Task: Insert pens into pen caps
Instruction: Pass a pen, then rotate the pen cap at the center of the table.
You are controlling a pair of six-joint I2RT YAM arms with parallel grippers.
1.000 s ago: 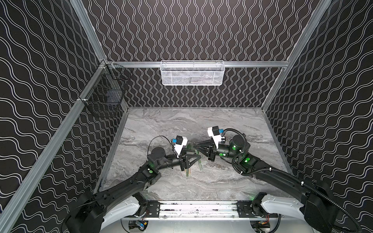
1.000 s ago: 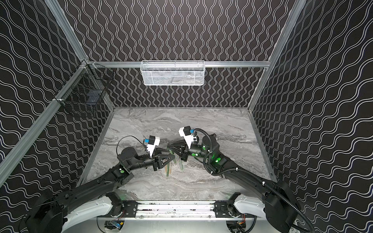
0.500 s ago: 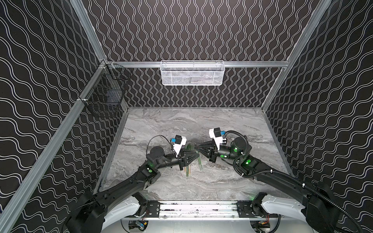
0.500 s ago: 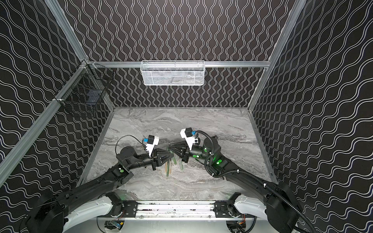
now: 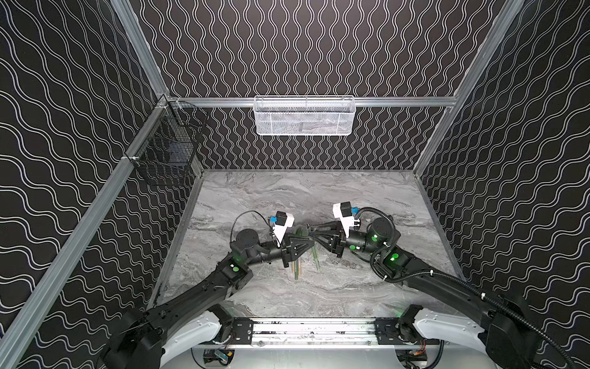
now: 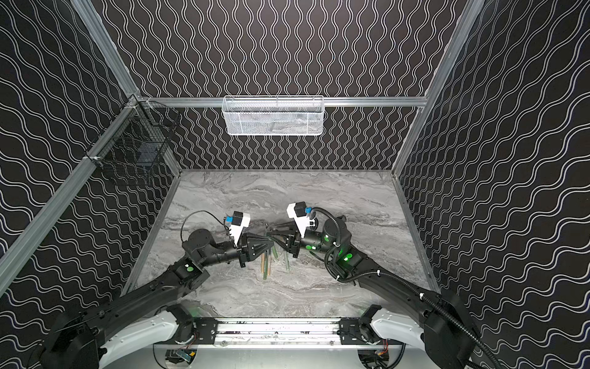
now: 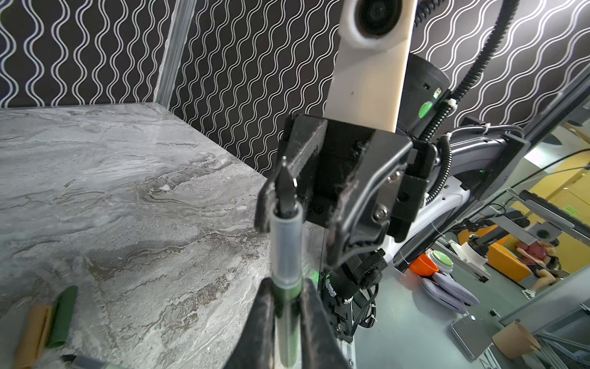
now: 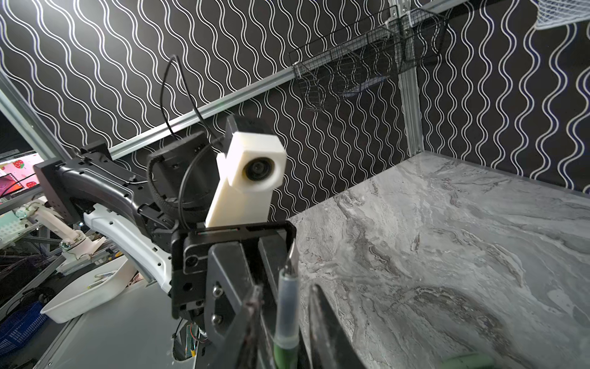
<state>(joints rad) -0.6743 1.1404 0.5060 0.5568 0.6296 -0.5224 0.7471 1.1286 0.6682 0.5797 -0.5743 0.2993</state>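
One pen (image 7: 285, 242) stands tip-up between the two grippers above the middle of the table, with a dark green barrel, a clear grip section and a dark pointed tip. My left gripper (image 7: 287, 284) is shut on its green barrel. My right gripper (image 8: 284, 297) faces it with a finger on either side of the same pen (image 8: 287, 306) and a gap to each, so it is open. In both top views the left gripper (image 5: 313, 245) and right gripper (image 5: 311, 232) meet nose to nose. A tan-orange cap (image 7: 33, 332) and a dark green cap (image 7: 64, 314) lie side by side on the table.
Thin pens lie on the marble table (image 5: 367, 198) under the left gripper, two tan (image 5: 292, 266) and two green (image 5: 299, 271) (image 5: 316, 262). A white mesh basket (image 5: 303, 118) hangs on the back wall. A black wire basket (image 5: 166, 150) hangs on the left wall.
The left jaws have closed on the pen. The right jaws, shut on it before, have parted from it. Both arms have hardly shifted.
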